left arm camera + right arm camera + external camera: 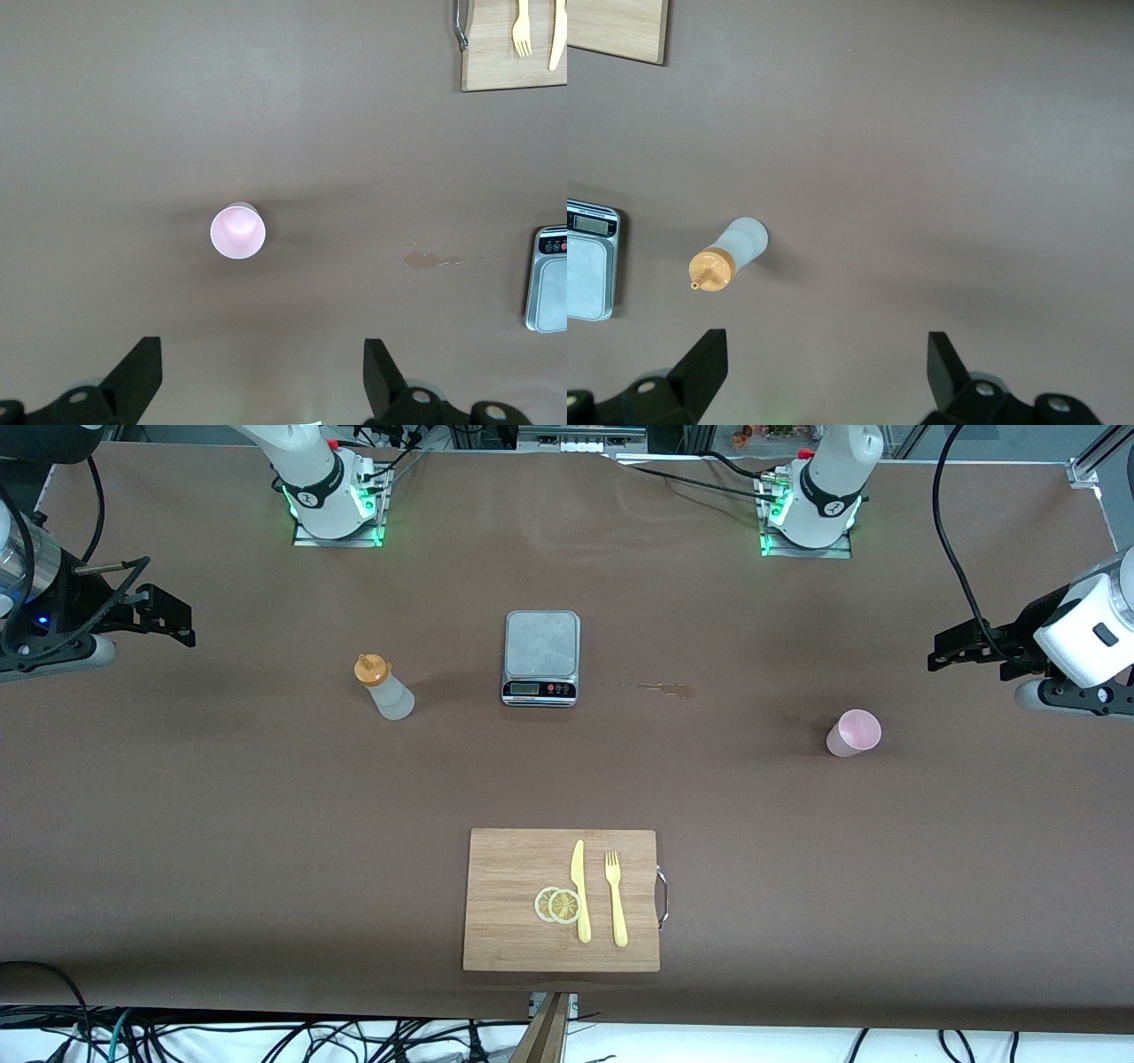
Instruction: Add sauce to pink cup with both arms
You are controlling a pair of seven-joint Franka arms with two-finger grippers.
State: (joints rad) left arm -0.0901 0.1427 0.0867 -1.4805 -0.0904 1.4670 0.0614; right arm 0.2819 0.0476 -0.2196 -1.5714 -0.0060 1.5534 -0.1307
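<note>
Cables trail below the brown surface (177, 824), cutting board (514, 921) at its near edge. Sauce (384, 688) stands toward the right arm's end, pink cup (854, 733) toward the left's. Left gripper (261, 376) and right gripper (827, 372) hover at the ends, fingers spread, empty.

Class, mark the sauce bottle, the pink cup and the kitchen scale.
sauce bottle (386, 688), front view, on its whitish body.
pink cup (852, 734), front view, on its rim.
kitchen scale (541, 646), front view, on its grey platform.
</note>
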